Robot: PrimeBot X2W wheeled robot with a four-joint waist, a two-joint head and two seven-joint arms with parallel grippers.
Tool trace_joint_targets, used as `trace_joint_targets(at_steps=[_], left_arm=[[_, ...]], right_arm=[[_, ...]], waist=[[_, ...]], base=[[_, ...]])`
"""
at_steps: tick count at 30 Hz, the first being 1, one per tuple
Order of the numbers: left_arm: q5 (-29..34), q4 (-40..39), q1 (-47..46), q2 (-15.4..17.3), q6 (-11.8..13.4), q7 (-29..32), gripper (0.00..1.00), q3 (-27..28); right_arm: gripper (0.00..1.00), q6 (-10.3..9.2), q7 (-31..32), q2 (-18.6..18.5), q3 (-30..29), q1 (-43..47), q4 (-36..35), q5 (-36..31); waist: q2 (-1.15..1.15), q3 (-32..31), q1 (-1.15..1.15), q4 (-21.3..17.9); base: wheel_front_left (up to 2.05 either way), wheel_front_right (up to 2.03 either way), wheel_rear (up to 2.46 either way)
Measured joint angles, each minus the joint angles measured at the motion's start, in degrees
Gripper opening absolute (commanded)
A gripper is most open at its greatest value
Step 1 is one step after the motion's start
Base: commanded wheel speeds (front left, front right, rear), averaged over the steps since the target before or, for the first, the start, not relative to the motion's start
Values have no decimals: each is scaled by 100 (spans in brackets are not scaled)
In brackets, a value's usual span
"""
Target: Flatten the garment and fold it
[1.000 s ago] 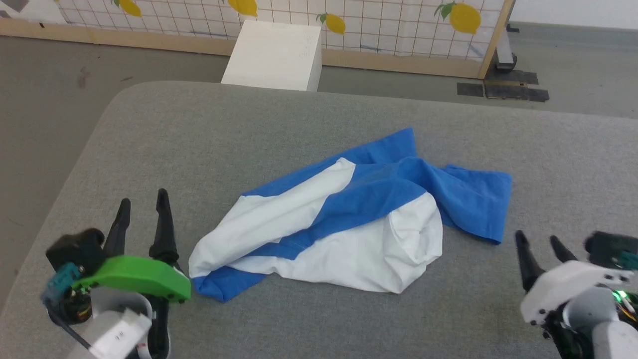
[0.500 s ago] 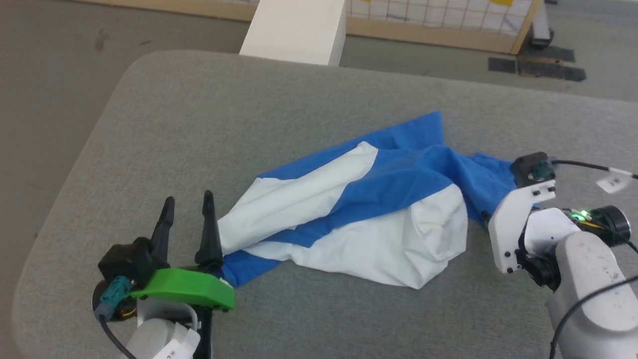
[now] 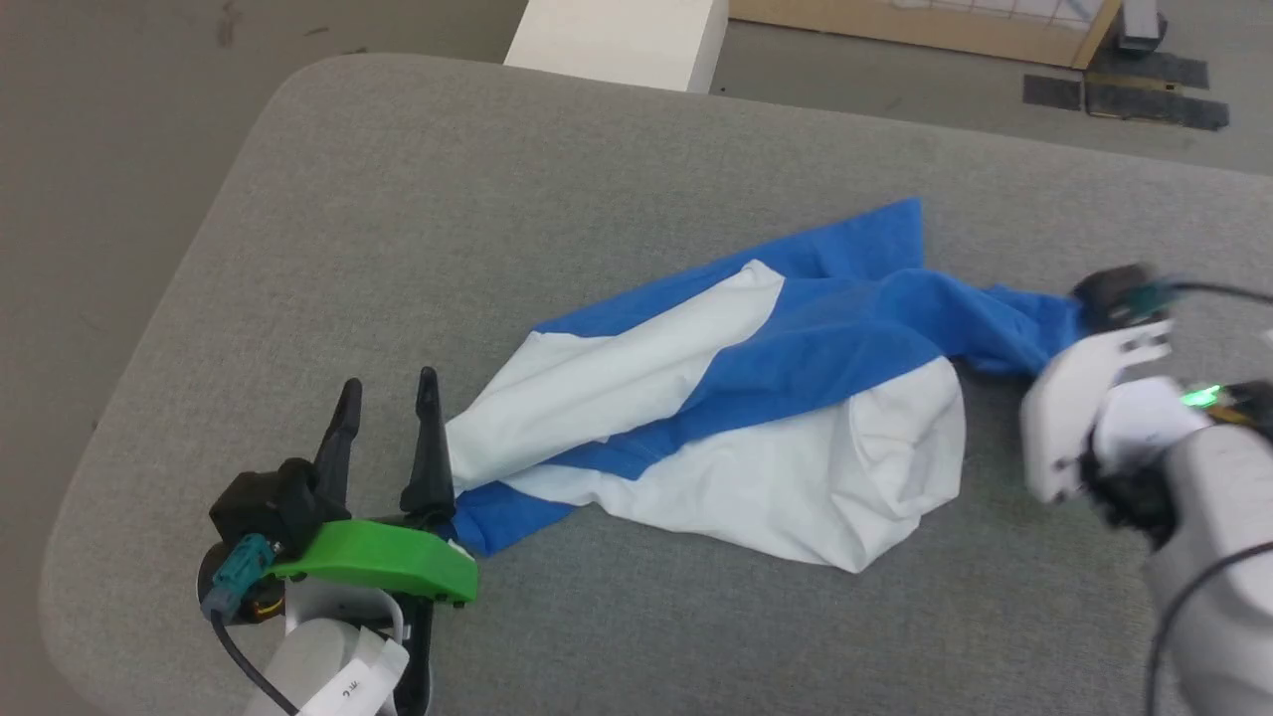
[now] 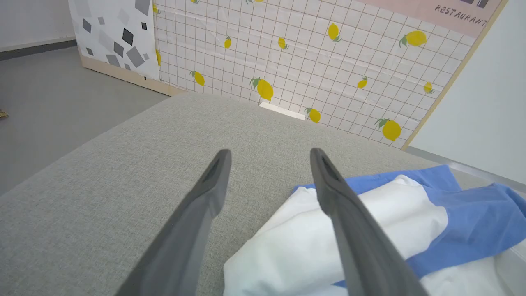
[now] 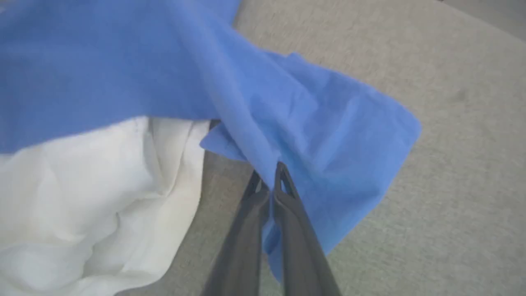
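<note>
– Where did the garment (image 3: 736,398) lie?
– Crumpled on the grey padded table (image 3: 517,169), between the two grippers.
– And the right gripper (image 5: 268,170)?
– Its fingers were pressed together, pinching a fold of blue cloth at the garment's right end.
– The left gripper (image 3: 389,382)?
– Spread wide and empty, one finger just beside the white fold at the garment's left end; whether it touched, I couldn't tell

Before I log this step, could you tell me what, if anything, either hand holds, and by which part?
The right hand is shut on the garment, pinching a blue fold at its right end. The left hand is open, holding nothing.
</note>
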Motion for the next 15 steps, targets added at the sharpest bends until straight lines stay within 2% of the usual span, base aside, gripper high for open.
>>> trace_joint_targets(at_steps=[3, 7, 11, 15], left_arm=[[8, 42, 4, 0, -41, -1, 100, 54], [7, 105, 22, 5, -54, -4, 100, 90], [0, 183, 115, 24, -70, -3, 100, 105], [-11, 221, 126, 51, -101, 21, 100, 97]], right_arm=[[0, -1, -264, -281, -501, 0, -524, 379], [0, -1, -480, -546, -1585, 121, -1321, 493], [0, 0, -411, -468, -2608, 790, -1882, 419], [0, 0, -274, -246, -3494, 1586, -1872, 47]], waist=[[0, -89, 0, -97], [0, -254, 0, -228], [0, -406, 0, -382], [0, -516, 0, -545]], base=[[0, 0, 0], [0, 0, 0], [0, 0, 0], [0, 0, 0]])
